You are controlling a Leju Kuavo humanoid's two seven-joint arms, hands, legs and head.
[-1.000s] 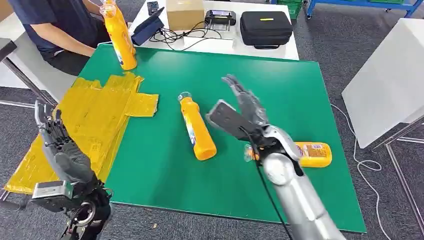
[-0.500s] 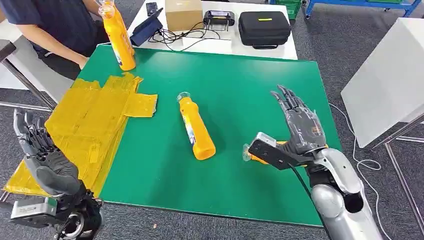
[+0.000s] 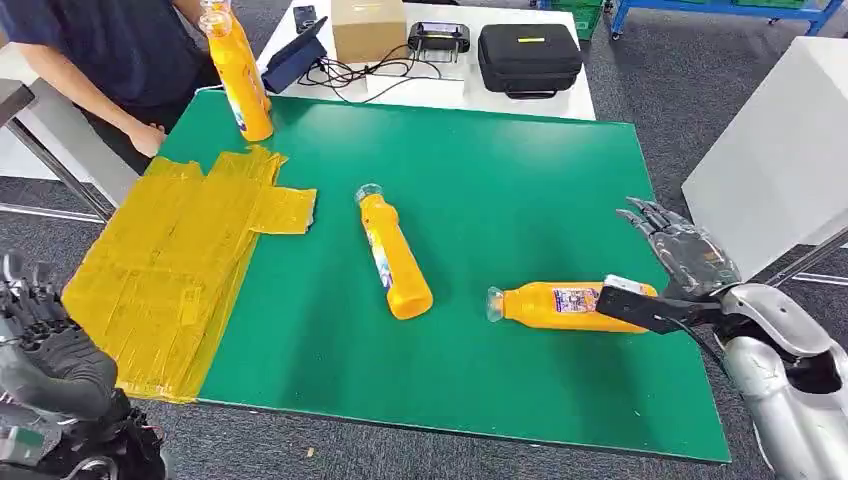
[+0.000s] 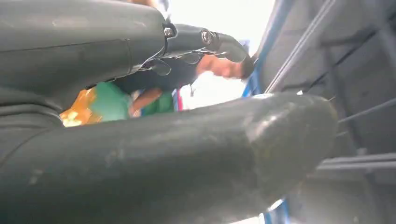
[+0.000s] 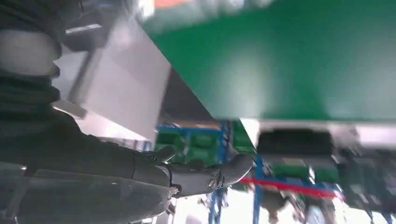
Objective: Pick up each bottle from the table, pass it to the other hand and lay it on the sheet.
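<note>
Right hand (image 3: pixel 690 255): off the right edge of the tabletop (image 3: pixel 520 180), fingers (image 3: pixel 650 215) spread apart and holding nothing; its wrist camera reaches in toward the base of the nearest bottle.
Left hand (image 3: pixel 50 355): low beyond the near left corner of the tabletop, below the sheet's near end; its fingers (image 3: pixel 25 295) are partly cut off by the frame, and I cannot tell whether they are spread or curled. Nothing shows in it.
Right bottle (image 3: pixel 560 305): orange, lying on its side near the right edge, cap toward the middle of the tabletop, base partly hidden by the right hand's wrist camera.
Middle bottle (image 3: pixel 393 255): orange, lying on its side around the centre of the tabletop, cap toward the far edge, apart from the others.
Standing bottle (image 3: pixel 240 75): orange, upright at the far left corner.
Sheet (image 3: pixel 170 260): yellow, crinkled, covering the left edge of the tabletop from the far left corner to the near left one; no bottle lies on it.
Person (image 3: pixel 90 50): in a dark top, at the far left corner, one hand resting by the sheet's far end.
Beyond the far edge: a white table with a cardboard box (image 3: pixel 368 28) and a black case (image 3: pixel 530 58).
</note>
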